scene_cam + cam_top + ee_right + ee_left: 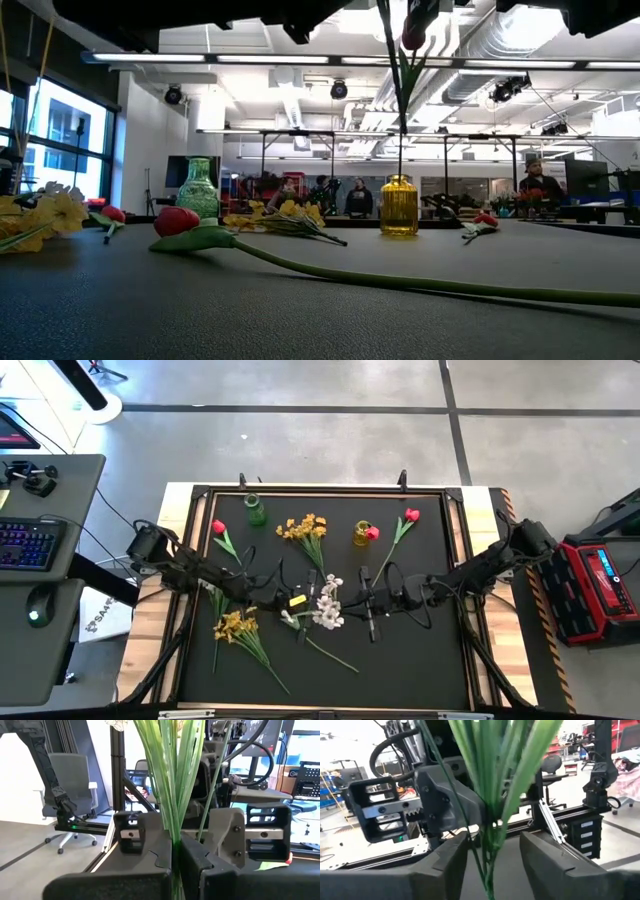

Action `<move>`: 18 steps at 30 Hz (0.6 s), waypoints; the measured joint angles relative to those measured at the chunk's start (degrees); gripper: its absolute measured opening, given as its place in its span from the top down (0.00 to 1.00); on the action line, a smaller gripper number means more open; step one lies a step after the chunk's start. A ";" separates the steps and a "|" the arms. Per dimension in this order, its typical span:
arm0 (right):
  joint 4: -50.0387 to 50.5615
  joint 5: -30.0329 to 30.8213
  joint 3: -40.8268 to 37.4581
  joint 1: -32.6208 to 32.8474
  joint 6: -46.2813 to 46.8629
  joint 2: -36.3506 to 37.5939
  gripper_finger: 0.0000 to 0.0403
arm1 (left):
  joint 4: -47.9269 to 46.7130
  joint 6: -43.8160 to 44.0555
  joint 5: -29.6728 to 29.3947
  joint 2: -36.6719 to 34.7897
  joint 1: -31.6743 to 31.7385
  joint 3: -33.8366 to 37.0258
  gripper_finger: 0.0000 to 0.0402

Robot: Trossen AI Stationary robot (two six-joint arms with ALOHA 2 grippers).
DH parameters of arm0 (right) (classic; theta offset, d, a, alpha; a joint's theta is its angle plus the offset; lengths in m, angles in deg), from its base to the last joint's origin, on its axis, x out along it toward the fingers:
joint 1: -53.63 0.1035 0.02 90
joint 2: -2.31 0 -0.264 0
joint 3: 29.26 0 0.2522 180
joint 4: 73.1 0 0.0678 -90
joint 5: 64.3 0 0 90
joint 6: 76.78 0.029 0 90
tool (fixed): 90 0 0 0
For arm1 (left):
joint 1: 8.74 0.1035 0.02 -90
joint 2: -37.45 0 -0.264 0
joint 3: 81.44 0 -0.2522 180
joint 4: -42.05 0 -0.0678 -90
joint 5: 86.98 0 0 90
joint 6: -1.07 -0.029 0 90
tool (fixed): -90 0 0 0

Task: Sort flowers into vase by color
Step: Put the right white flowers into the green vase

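The right claw (176,857) is clamped on the green stems of the white flower sprig (327,607), held above mid-tabletop (420,660) for handover. The left claw (492,855) stands partly open around the same stems, not yet gripping them.

- I count 2 vases on the mat: 1 green vase (255,510) and 1 yellow vase (362,533).
- I see 4 red tulips: 1 (219,528) lying near the green vase, 1 (411,516) lying beside the yellow vase, 1 lying at the front middle, and 1 bloom (372,533) at the yellow vase's mouth.
- I make out 2 yellow bunches, 1 (304,528) at the far middle and 1 (236,625) near the left front.
- I see 1 cluster of white blossoms (328,605) mid-mat; how many sprigs it holds I cannot tell.
- 2 arms are over the mat.
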 joint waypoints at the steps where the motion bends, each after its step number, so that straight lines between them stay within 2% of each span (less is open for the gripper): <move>1: 0.23 0.01 0.00 0.00 0.00 0.00 1.00 | 0.00 0.25 0.22 0.00 0.22 0.00 0.63; 6: 0.27 0.02 0.00 0.00 0.00 0.00 1.00 | 0.04 1.06 0.50 0.00 0.83 0.00 0.67; 13: -0.08 -0.49 0.00 0.09 0.02 0.07 1.00 | -0.78 1.45 4.27 0.70 0.88 -1.75 0.67; 18: 0.01 -0.43 0.00 0.13 0.02 0.07 1.00 | -5.00 1.03 4.28 0.85 0.88 -3.76 0.68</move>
